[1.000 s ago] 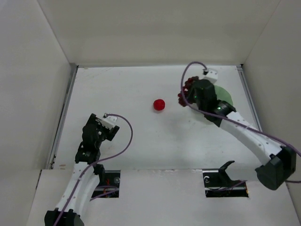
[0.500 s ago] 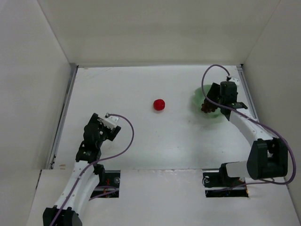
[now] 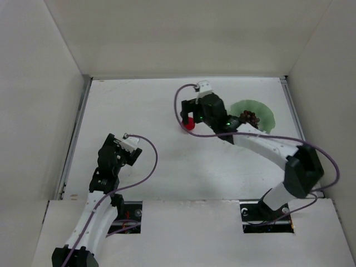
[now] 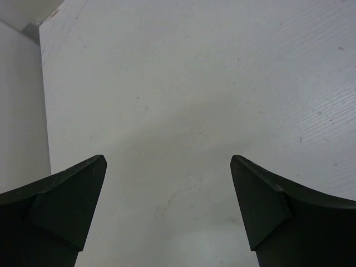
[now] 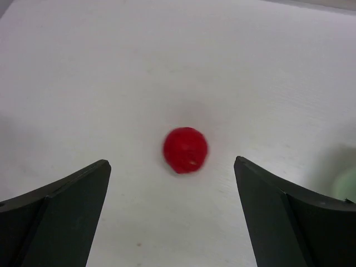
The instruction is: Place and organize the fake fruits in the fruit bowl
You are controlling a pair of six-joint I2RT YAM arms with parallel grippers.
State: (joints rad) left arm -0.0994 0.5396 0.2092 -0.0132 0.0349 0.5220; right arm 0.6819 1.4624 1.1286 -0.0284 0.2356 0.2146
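White table [image 3: 139, 105] lies under my left gripper [image 4: 168, 161], its two fingers spread apart. My right gripper [image 5: 169, 163] gapes wide too, with one red fruit [image 5: 185, 150] on the table between its fingers, touching neither. Farther right, one bunch of grapes [image 3: 248, 118] sits inside the one green bowl [image 3: 266, 114].

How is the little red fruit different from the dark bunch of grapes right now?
The red fruit is one smooth, bright ball; the grapes are a knobbly, dark maroon cluster. The red fruit lies on the bare table, outside the bowl; the grapes already sit inside the green bowl. Both are small next to the bowl.
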